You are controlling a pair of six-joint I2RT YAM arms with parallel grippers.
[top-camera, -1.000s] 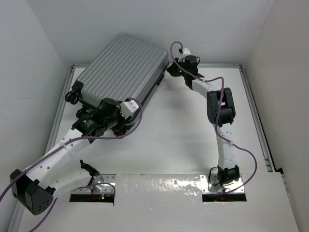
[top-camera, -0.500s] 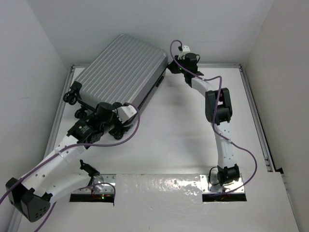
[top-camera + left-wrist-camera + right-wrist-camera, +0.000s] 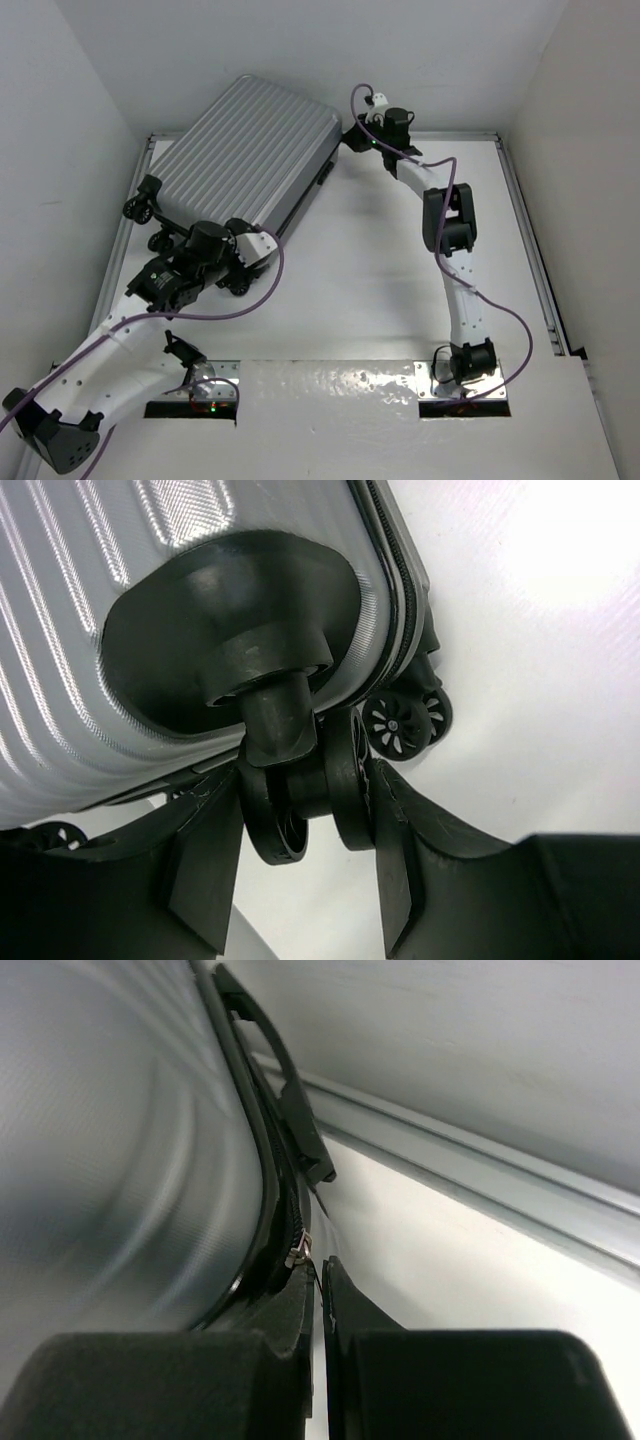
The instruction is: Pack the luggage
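Top external: luggage (image 3: 245, 150), closed, far left on tabletop (image 3: 380, 280). Left pincer (image 3: 303, 800) clamped across twin caster wheel (image 3: 285, 825). Right pincer (image 3: 320, 1295) closed tight beside zipper pull (image 3: 299, 1251) at far corner. Risk: caster swivels or rolls, the grip slips, and the case skids.

Dragged the luggage (image 3: 245, 150) a little leftward and nearer across the desk (image 3: 380, 280), wheel end leading, with a slight turn. Drew the left pincer (image 3: 305, 780) back toward the near left corner, dropping that arm's elbow almost out of the top view's lower left edge. Nudged the right pincer (image 3: 318, 1280) slightly farther back at the case's far corner, swinging its dark elbow section leftward.
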